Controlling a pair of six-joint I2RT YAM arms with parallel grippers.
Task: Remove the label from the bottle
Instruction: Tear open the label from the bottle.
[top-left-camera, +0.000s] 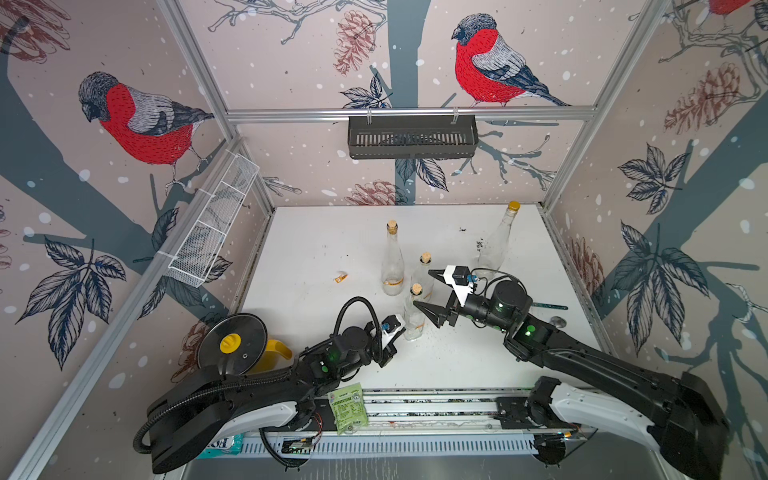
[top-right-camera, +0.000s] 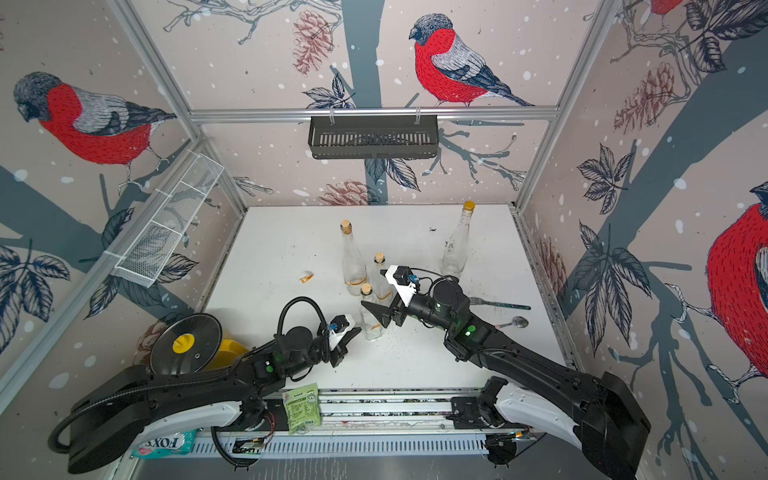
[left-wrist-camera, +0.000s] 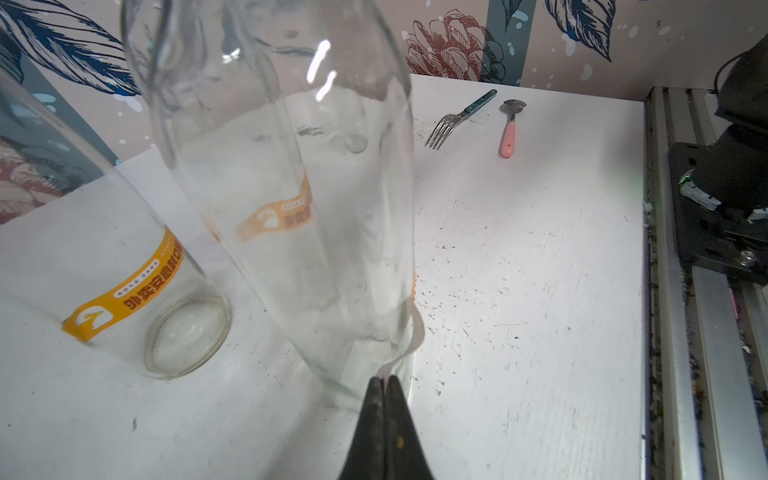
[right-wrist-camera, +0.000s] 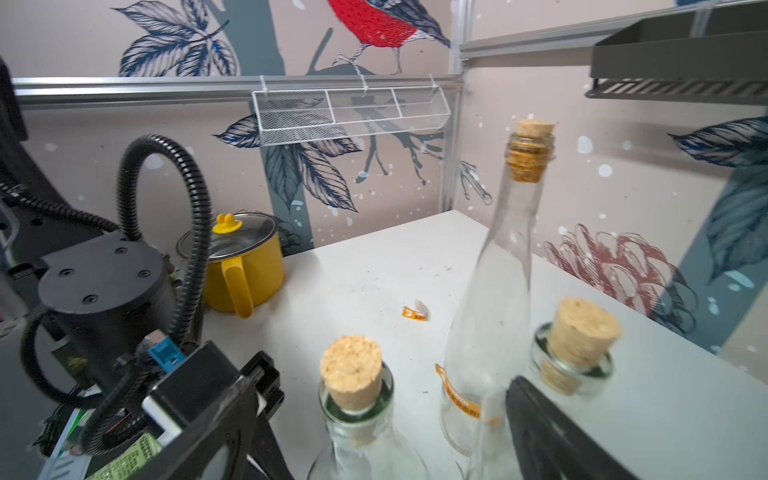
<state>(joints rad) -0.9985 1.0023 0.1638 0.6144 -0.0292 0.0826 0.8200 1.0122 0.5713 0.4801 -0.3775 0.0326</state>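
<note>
Left tool (left-wrist-camera: 384, 380): clenched on the loose end of the label (left-wrist-camera: 412, 338), low beside the foot of the near bottle (top-left-camera: 413, 322).
Label: a narrow paper strip with its white underside showing. It runs in a soft wave from the pinched end up to the near bottle's wall, where an orange printed edge shows.
Progress: the peel is begun but not finished. One end is lifted. The rest looks glued round the near bottle's other side, though glare in the glass makes it hard to say how much. What remains is to draw the strip round and clear of the glass.
Near bottle: clear, smooth glass with a round body narrowing to a slim neck. It is stopped with a rough cork and stands upright on the white, scuffed worktop (top-left-camera: 324, 241).
Right tool (top-left-camera: 422, 288): fingers spread wide and gripping nothing. The near bottle's corked neck stands between them, apart from both.
Middle bottle (top-left-camera: 422, 274): just behind the near bottle, same glass and cork, with its orange band in place.
Tall bottle (top-left-camera: 392, 266): behind the near bottle and to its left. It is longer-necked and corked, and an orange band wraps its base.
Scrap (top-left-camera: 340, 277): a small curled orange-and-white piece, lying alone well to the left of the near bottle.
Far bottle (top-left-camera: 494, 245): well behind the near bottle to its right, clear with a yellow cap and no band visible.
</note>
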